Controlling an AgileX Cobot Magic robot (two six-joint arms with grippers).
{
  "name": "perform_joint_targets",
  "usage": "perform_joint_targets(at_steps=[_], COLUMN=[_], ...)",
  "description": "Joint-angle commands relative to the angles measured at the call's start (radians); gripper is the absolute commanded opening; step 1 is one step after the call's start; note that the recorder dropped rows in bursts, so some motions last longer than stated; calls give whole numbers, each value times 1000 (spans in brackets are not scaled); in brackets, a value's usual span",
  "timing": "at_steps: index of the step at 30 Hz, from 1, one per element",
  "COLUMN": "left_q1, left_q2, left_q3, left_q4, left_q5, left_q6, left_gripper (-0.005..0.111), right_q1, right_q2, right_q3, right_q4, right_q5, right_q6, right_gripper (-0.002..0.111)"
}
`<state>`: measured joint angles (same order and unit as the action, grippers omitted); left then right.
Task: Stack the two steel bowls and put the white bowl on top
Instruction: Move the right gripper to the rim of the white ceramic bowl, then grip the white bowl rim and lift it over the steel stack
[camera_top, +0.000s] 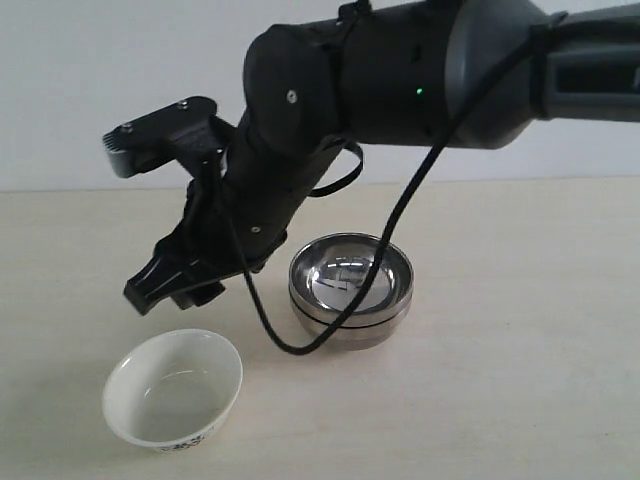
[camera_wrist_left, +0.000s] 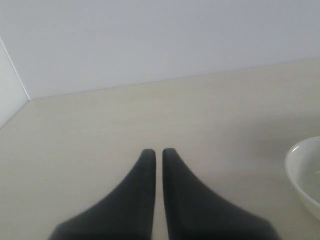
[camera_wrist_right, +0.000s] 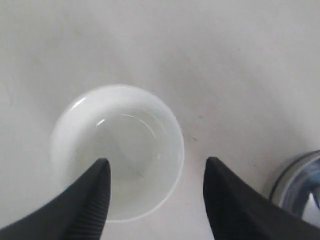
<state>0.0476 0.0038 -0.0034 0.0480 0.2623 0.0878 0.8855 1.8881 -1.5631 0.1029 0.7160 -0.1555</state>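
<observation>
The two steel bowls (camera_top: 350, 290) sit nested one inside the other at the middle of the table; their shiny rim also shows in the right wrist view (camera_wrist_right: 300, 187). The white bowl (camera_top: 172, 388) stands upright and empty at the front left, with a dark pattern low on its outside. My right gripper (camera_top: 165, 290) reaches across from the right and hangs open just above the white bowl (camera_wrist_right: 117, 150), one finger over its inside and the other outside its rim. My left gripper (camera_wrist_left: 158, 152) is shut on nothing, raised over bare table, with the white bowl's edge (camera_wrist_left: 305, 177) off to one side.
The right arm's dark body (camera_top: 400, 70) and its looping black cable (camera_top: 300, 345) hang over the steel bowls. The pale tabletop (camera_top: 520, 400) runs back to a white wall (camera_top: 100, 80).
</observation>
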Motion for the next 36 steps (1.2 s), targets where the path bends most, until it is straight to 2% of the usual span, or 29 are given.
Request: perform_joint_targets(at_steps=[1,14,32,33,35,36], left_q1=[0,0,0,0,0,0], left_q2=[-4,-4,-4,-4,-4,-4], left_q3=[3,3,3,3,3,3], left_q4=[-7,-7,-7,-7,-7,-7], left_q5=[-6,-6,-6,-6,-6,-6], left_q6=[-10,-10,-10,-10,-10,-10], left_gripper=[4,4,4,4,4,4], right_q1=[13,11,-27,-27,-27,-27], right_q2=[42,194,298,303,303,298], right_q3=[4,4,4,4,4,4], right_q4=[-5,-25,-46,-46,-46,-46], right_q5=[-60,-191,-192,-190,-178,-164], right_q6=[-7,-17,-5,-5,-5,-5], right_gripper=[50,50,49,45,20,0])
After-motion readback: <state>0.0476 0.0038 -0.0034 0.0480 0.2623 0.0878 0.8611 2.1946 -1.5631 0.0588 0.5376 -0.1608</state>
